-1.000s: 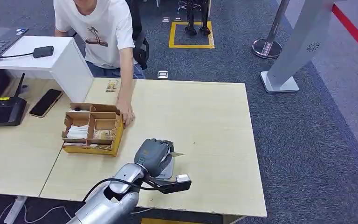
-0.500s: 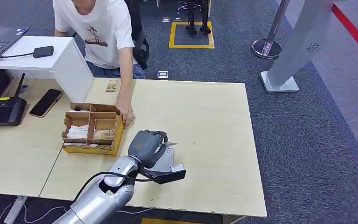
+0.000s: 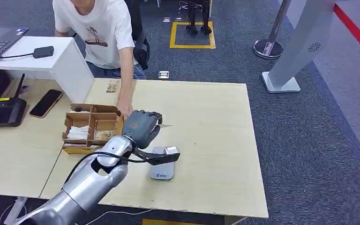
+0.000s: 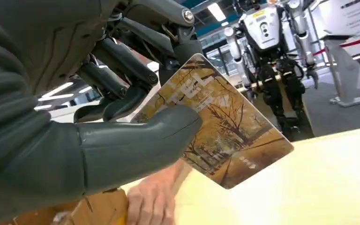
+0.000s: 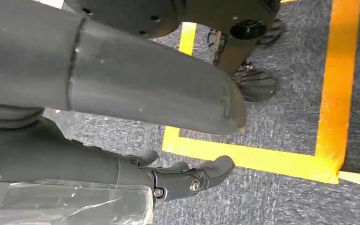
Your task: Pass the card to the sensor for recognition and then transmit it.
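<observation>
My left hand (image 3: 141, 127) hovers above the wooden table (image 3: 211, 117) and pinches a card (image 3: 164, 125) between thumb and fingers. In the left wrist view the card (image 4: 225, 129) shows a yellow print of autumn trees, with my thumb (image 4: 136, 147) pressed on its face. The grey card sensor (image 3: 162, 169) lies flat on the table, nearer to me than the hand and uncovered. A person's hand (image 3: 124, 112) rests on the table just beyond my left hand, also seen as the person's hand (image 4: 154, 201) under the card. My right hand (image 5: 187, 180) hangs over the floor and holds nothing.
A cardboard organizer box (image 3: 93, 127) with compartments stands left of my hand. A phone (image 3: 46, 103) and a black device (image 3: 2, 112) lie on the left table. The person (image 3: 98, 28) sits behind the table. The table's right half is bare wood.
My left hand has moved away from me and leftward with the card, from over the sensor toward the person's hand. The sensor is now uncovered.
</observation>
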